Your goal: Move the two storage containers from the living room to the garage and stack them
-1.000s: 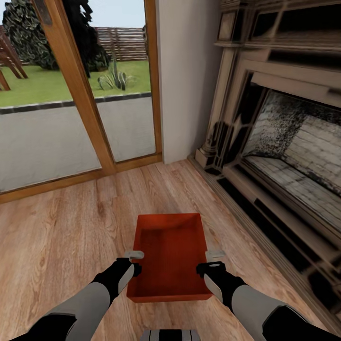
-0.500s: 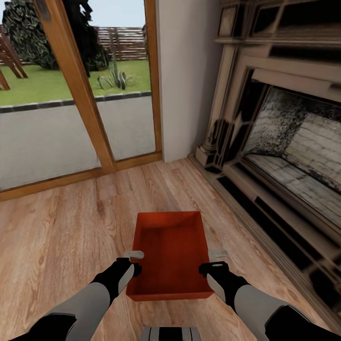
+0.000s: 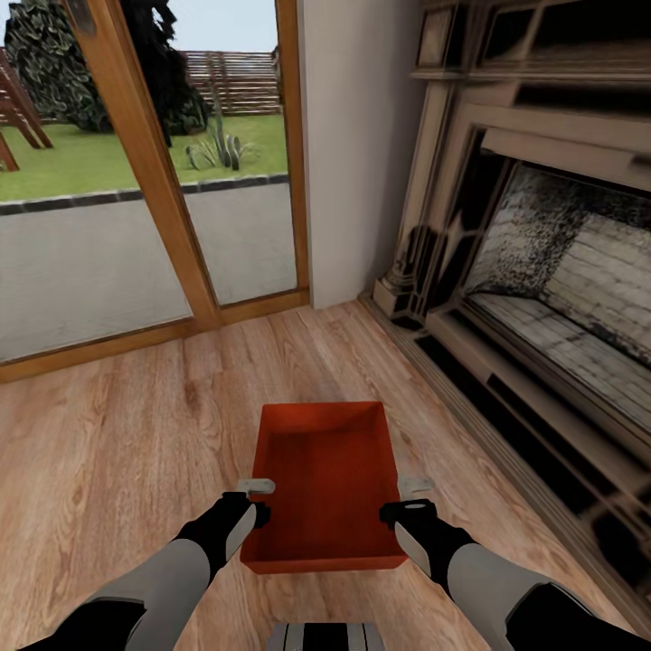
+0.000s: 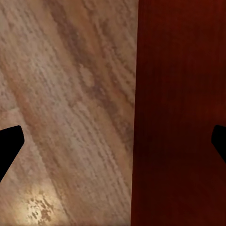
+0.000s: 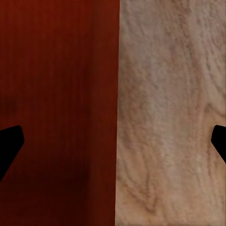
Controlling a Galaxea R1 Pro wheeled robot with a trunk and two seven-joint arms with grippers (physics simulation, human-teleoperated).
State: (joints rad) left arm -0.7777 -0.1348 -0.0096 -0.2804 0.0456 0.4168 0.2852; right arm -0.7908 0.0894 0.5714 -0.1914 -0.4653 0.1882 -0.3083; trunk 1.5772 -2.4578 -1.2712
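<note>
An orange-red storage container [image 3: 325, 479] sits on the wood-plank floor [image 3: 108, 452]. The left gripper [image 3: 259, 500] and right gripper [image 3: 409, 499] straddle its side walls, fingers spread. A fireplace [image 3: 542, 298] stands close on the right, glass doors [image 3: 136, 181] ahead.

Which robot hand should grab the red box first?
Neither beats the other: the left gripper and right gripper each straddle a side wall of the storage container, jaws open. Probably both together.

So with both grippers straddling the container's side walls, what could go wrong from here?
1. Both grippers, left gripper and right gripper, are open around thin walls of the storage container; uneven closing could tilt it.
2. The fireplace stands close on the right; turning away might clip it.
</note>
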